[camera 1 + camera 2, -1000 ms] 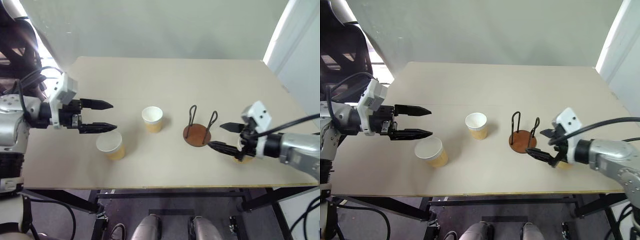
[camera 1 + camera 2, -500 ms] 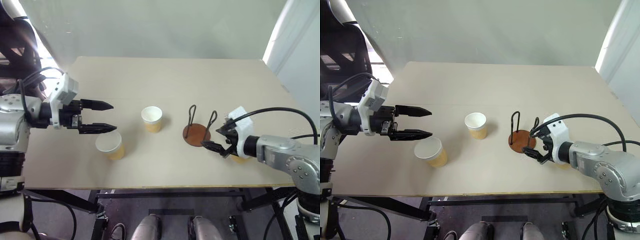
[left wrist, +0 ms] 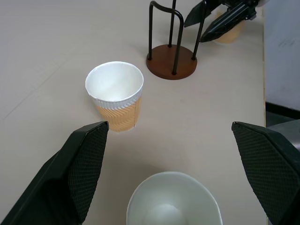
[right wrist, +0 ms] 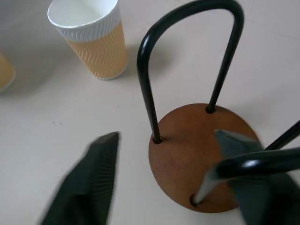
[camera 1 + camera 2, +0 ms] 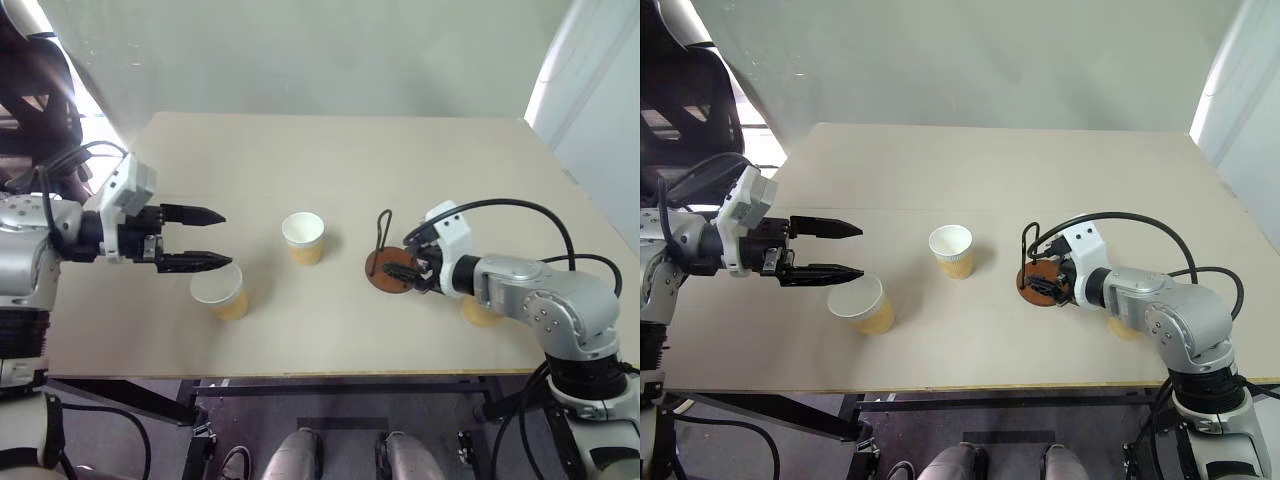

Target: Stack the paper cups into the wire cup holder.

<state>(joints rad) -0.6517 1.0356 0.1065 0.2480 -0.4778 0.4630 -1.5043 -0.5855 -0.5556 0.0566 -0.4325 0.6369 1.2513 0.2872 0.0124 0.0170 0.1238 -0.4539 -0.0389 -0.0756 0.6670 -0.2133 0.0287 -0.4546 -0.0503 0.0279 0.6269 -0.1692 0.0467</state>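
Observation:
Three tan paper cups with white rims stand upright on the table: one [image 5: 219, 290] just below my left gripper [image 5: 225, 237], one [image 5: 304, 237] at the centre, and one [image 5: 479, 313] partly hidden behind my right forearm. The left gripper hovers open and holds nothing. The wire cup holder [image 5: 391, 269], a brown disc with two black wire loops, stands empty right of centre. My right gripper [image 5: 402, 262] is at the holder. Its fingers [image 4: 91, 180] stand apart over the disc [image 4: 187, 154], and the nearer loop [image 4: 255, 163] crosses in front of one finger.
The beige table [image 5: 330, 160] has free room behind the cups and the holder. Its front edge [image 5: 330, 375] runs close below the cups. A black cable [image 5: 520, 212] loops over my right arm.
My right gripper has moved left, away from the cup at the right, up to the holder, and its fingers have drawn closer together. The left gripper and the cups have stayed put.

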